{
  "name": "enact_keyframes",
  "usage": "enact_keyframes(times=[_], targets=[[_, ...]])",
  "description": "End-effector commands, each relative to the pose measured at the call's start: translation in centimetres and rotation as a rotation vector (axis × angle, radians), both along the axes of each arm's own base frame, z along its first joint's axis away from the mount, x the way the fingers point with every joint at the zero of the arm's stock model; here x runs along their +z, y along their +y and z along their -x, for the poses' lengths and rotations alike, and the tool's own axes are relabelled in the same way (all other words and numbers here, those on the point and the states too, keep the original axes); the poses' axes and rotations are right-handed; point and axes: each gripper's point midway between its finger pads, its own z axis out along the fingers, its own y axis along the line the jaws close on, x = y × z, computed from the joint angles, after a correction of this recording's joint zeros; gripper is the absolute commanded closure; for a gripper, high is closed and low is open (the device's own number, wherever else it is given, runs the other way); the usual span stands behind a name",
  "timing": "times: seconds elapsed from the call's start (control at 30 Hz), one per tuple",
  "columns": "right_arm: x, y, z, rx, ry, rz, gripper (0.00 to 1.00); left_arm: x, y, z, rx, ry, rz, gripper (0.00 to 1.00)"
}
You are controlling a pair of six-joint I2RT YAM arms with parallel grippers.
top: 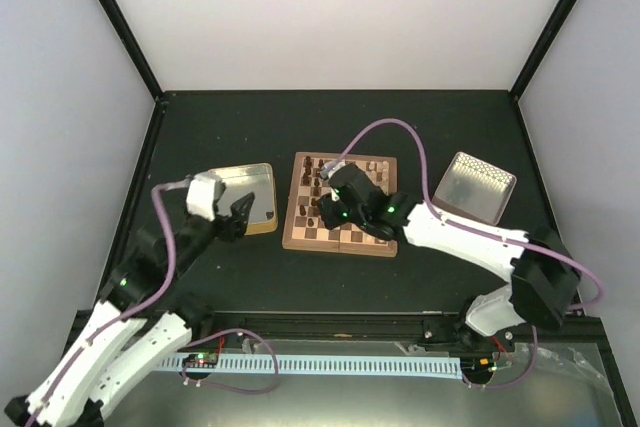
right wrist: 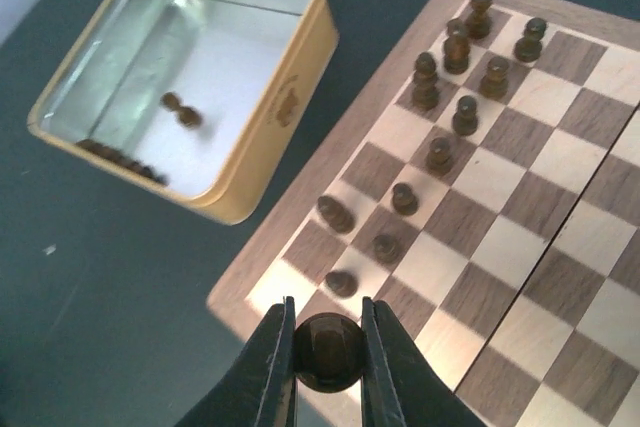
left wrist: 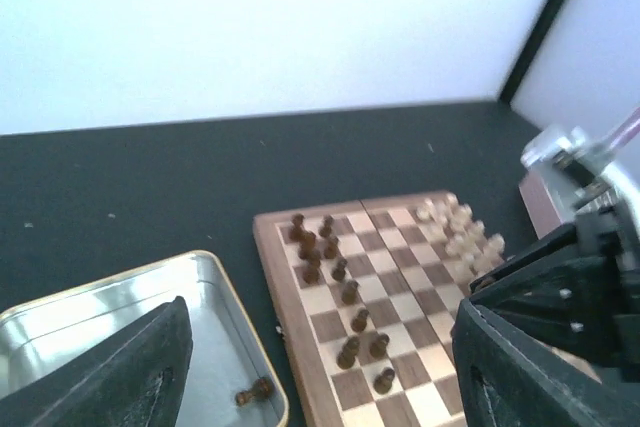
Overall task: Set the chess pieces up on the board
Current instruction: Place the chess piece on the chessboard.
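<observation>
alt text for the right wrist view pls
The right fingers pinch a dark chess piece over the board's corner. Other dark pieces stand on its squares; a yellow tin beside the board holds a lying dark piece.

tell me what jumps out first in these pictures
The right gripper pinches a round dark piece over the chessboard corner nearest the yellow tin. More dark pieces crowd that side of the board, and a stray piece lies inside the tin.
</observation>
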Motion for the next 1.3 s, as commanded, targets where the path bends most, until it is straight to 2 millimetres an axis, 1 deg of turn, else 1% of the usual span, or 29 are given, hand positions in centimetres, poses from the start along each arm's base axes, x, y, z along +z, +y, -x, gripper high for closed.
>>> enact_keyframes(times=[0.0,0.07,0.17,0.27,0.37,0.43,0.53,0.6,0.63,0.67,0.8,0.9,1.03,1.13,1.27], targets=[[0.8,1.0,-4.0,-0.131,-0.11,0.026,0.89,1.9,4.3,1.6,0.169,-0.128,0.104,0.25],[0.4,1.9,-5.1,-0.142,-0.117,0.037,0.89,2.0,4.9,2.9,0.163,-0.132,0.141,0.24],[-0.2,3.6,-6.4,-0.148,-0.123,0.044,0.89,1.7,5.3,3.8,0.158,-0.13,0.175,0.22],[-0.8,5.2,-7.5,-0.132,-0.124,0.059,0.89,0.5,5.2,3.9,0.158,-0.103,0.176,0.22],[-1.2,6.3,-8.2,-0.118,-0.124,0.077,0.89,0.1,4.9,3.7,0.15,-0.08,0.17,0.21],[-1.6,6.7,-8.3,-0.101,-0.116,0.086,0.89,-0.1,4.9,3.5,0.156,-0.07,0.158,0.21],[-1.6,7.3,-7.2,-0.033,-0.115,0.081,0.89,-0.5,4.8,3.2,0.161,-0.056,0.149,0.21],[-1.4,7.5,-5.9,0.018,-0.135,0.082,0.89,-0.5,4.8,3.0,0.167,-0.053,0.146,0.21],[-1.0,7.6,-5.1,0.038,-0.15,0.081,0.89,-0.6,4.8,2.9,0.173,-0.051,0.143,0.21],[-1.1,7.7,-4.3,0.06,-0.158,0.088,0.88,-0.6,4.9,2.9,0.177,-0.051,0.14,0.21],[-2.3,7.7,-1.2,0.105,-0.186,0.137,0.88,-0.7,5.1,2.9,0.188,-0.048,0.141,0.21],[-4.0,7.5,0.1,0.101,-0.173,0.164,0.87,-0.8,5.2,2.9,0.191,-0.051,0.141,0.2],[-5.7,7.2,0.3,0.078,-0.163,0.172,0.87,-0.9,5.1,2.8,0.193,-0.045,0.137,0.2],[-6.6,7.0,0.0,0.062,-0.169,0.181,0.87,-1.0,5.0,2.8,0.191,-0.039,0.133,0.2],[-7.7,7.2,0.0,0.07,-0.167,0.187,0.86,-1.1,5.0,2.7,0.188,-0.034,0.132,0.2]])
